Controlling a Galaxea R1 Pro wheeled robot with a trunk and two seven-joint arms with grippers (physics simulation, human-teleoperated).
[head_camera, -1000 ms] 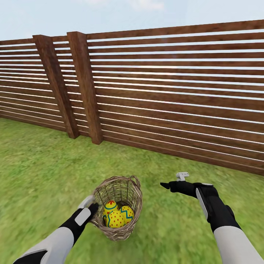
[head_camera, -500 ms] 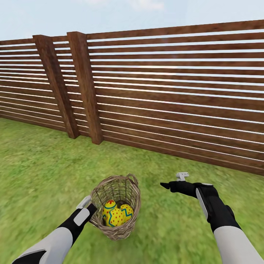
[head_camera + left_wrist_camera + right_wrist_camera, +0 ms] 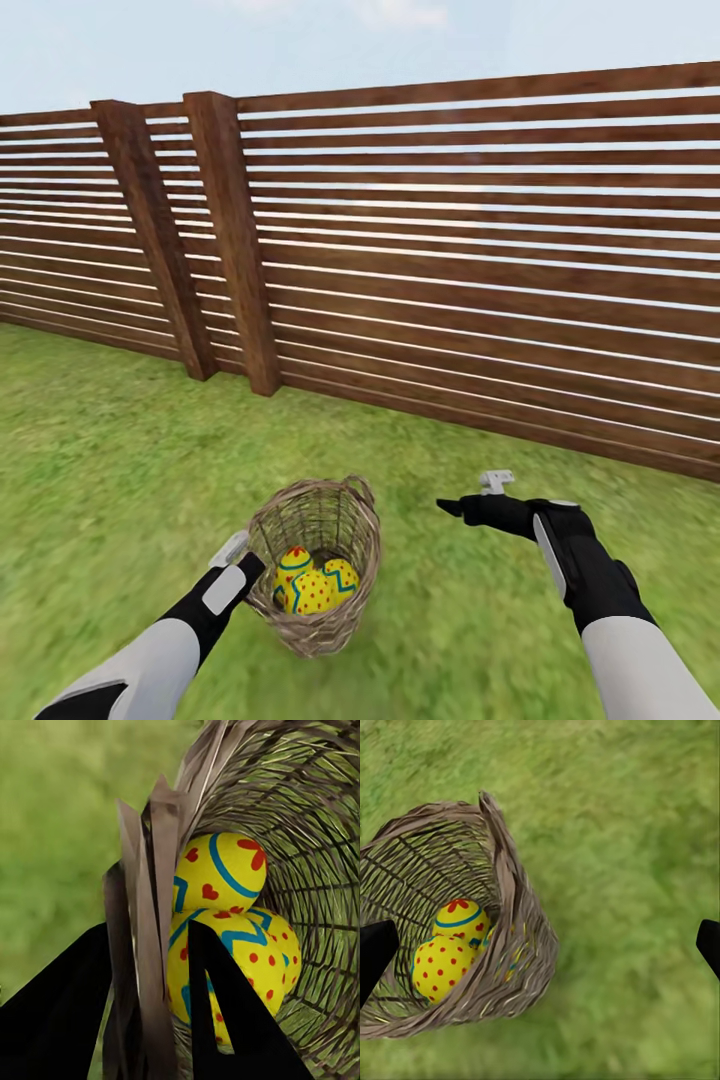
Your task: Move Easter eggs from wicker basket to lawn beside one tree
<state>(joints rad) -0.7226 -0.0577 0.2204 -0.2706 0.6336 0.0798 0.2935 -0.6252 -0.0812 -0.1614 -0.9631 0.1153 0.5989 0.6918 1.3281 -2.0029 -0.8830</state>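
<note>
— Left gripper [image 3: 247, 563]?
— Clamped on the near rim of the wicker basket [image 3: 316, 560], one dark finger [image 3: 225, 1020] inside the weave, the other outside, wall pinched between. Basket tipped away from the arm, possibly lifted a little off the lawn [image 3: 120, 470]; hard to tell for sure.

— And the Easter eggs [image 3: 312, 585]?
— All three in the basket, piled together: one with hearts and a blue band on top, one with red dots in front, a third mostly hidden behind.

— Right gripper [image 3: 470, 497]?
— Spread wide, holding nothing, hovering just beside the basket, its camera looking down on the basket's rim.

— Surroundings?
— Brown slatted fence [image 3: 480, 260] beyond the grass.

— Step in hand?
— Seemingly steadying or carrying the basket; no egg out yet. Next, likely: reach in with the free gripper for the top egg.
</note>
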